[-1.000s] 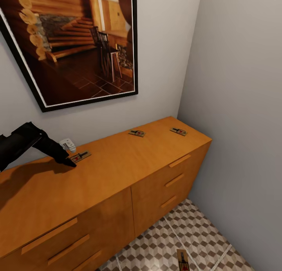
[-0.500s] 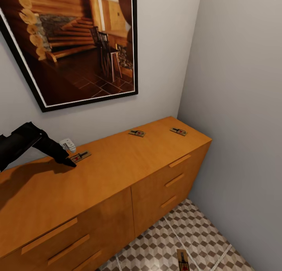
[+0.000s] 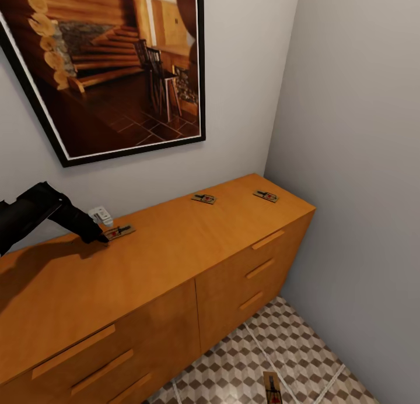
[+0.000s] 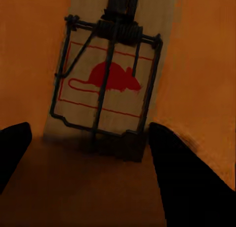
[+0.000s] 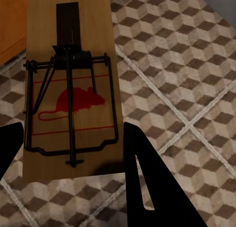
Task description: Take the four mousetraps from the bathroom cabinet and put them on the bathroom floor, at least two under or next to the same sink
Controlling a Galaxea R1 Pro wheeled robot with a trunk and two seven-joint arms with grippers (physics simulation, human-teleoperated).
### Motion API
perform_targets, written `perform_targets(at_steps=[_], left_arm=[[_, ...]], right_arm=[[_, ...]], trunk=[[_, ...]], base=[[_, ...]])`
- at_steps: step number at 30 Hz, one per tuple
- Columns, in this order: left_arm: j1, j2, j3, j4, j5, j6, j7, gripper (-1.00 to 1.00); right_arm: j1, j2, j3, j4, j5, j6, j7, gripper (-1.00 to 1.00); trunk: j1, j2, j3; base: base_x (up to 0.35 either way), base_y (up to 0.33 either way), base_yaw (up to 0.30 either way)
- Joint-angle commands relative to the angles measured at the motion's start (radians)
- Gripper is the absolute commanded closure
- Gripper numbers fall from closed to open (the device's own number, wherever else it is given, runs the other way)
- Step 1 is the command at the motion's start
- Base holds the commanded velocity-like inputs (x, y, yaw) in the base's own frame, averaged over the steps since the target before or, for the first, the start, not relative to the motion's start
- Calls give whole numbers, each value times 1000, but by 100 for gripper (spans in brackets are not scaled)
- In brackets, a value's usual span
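- At the near bottom edge of the head view, one mousetrap (image 3: 271, 387) shows against the cube-patterned bathroom floor (image 3: 303, 345).
- The right wrist view shows this floor-side mousetrap (image 5: 69, 89) close up: a tan board with black wire spring and a red mouse print, reaching back between the two dark fingers of the right gripper (image 5: 73, 158).
- The right gripper's fingers stand wide, one at each side of the trap's near end; whether they touch or hold the board cannot be told.
- The orange-brown cabinet (image 3: 175, 276) fills the middle of the head view, its drawer fronts shut, so nothing inside them can be seen.
- Three mousetraps lie flat on the cabinet's top, well apart from one another.
- The nearest of these, the left mousetrap (image 3: 119, 232), lies just at the tip of the left gripper (image 3: 98, 236), near the wall.
- In the left wrist view that left mousetrap (image 4: 105, 84) lies flat on the wood beyond the left gripper (image 4: 88, 143), whose fingers are spread wide and hold nothing.
- A small white wall plug (image 3: 102, 215) sits just behind the left gripper.
- Farther along the top lie the middle mousetrap (image 3: 203, 199) and, nearest the corner, the far mousetrap (image 3: 266, 196).
- A framed picture of a log-cabin room (image 3: 111, 60) hangs on the wall above the cabinet.
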Motion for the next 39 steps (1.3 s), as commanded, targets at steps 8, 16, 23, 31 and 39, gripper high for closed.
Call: perform_targets(at_steps=[8, 16, 23, 31, 39], left_arm=[[3, 1, -5, -1, -7, 14, -7, 100], [3, 1, -24, -1, -6, 14, -7, 100], [3, 1, -37, -1, -6, 14, -7, 100], [3, 0, -30, -11, -7, 16, -10, 100], [3, -18, 0, -17, -7, 17, -13, 100]], right_arm=[[-1, 0, -5, 1, 5, -3, -5, 100], [-1, 0, -5, 1, 5, -3, -5, 100], [-1, 0, -5, 1, 5, -3, -5, 100], [-1, 0, -5, 1, 5, -3, -5, 100], [-1, 0, -5, 1, 5, -3, -5, 100]], trunk=[[0, 0, -1], [0, 0, -1], [0, 0, -1], [0, 0, -1], [0, 0, -1]], base=[[0, 0, 0], [0, 0, 0], [0, 0, 0], [0, 0, 0], [0, 0, 0]])
